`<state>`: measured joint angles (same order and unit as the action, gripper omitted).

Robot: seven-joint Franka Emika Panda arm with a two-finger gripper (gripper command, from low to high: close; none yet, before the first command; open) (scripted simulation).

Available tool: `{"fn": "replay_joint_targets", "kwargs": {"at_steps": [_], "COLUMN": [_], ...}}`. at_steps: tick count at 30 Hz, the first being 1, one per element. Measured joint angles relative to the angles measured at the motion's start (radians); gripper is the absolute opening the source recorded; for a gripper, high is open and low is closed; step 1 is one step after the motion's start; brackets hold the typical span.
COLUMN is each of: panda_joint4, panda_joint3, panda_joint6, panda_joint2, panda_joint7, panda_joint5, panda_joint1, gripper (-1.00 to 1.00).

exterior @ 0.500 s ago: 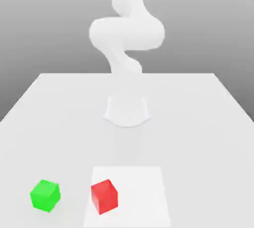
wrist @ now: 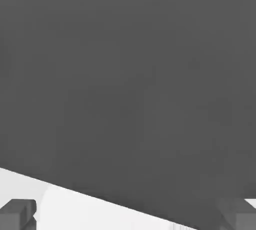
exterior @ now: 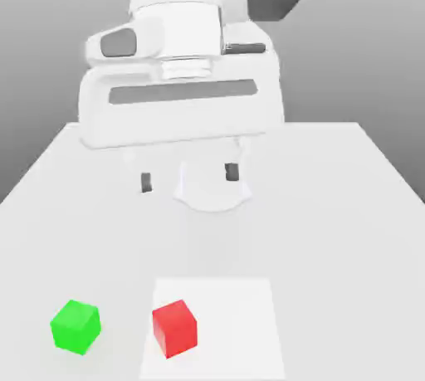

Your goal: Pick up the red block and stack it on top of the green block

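The red block (exterior: 175, 329) lies well apart from the gripper (exterior: 189, 178)

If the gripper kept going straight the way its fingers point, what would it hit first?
Probably the dark ground, since the open gripper seems to point out past the table's edge; its depth and exact tilt are unclear.
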<state>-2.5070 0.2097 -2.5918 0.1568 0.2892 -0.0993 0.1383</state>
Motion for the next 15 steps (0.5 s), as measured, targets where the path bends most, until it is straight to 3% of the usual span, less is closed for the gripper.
{"fn": "replay_joint_targets", "kwargs": {"at_steps": [8, 13, 14, 15], "panda_joint4": [-0.087, -0.067, -0.064, -0.064], "panda_joint3": [0.013, -0.056, -0.068, -0.068], "panda_joint6": [-0.140, -0.282, -0.300, -0.300], "panda_joint2": [-0.282, -0.462, -0.484, -0.484], "panda_joint7": [-0.180, -0.257, -0.265, -0.265], "panda_joint5": [0.012, -0.072, -0.083, -0.083], "panda_joint1": [-0.025, -0.078, -0.087, -0.087], "gripper": [0.00, 0.00, -1.00, -1.00]}}
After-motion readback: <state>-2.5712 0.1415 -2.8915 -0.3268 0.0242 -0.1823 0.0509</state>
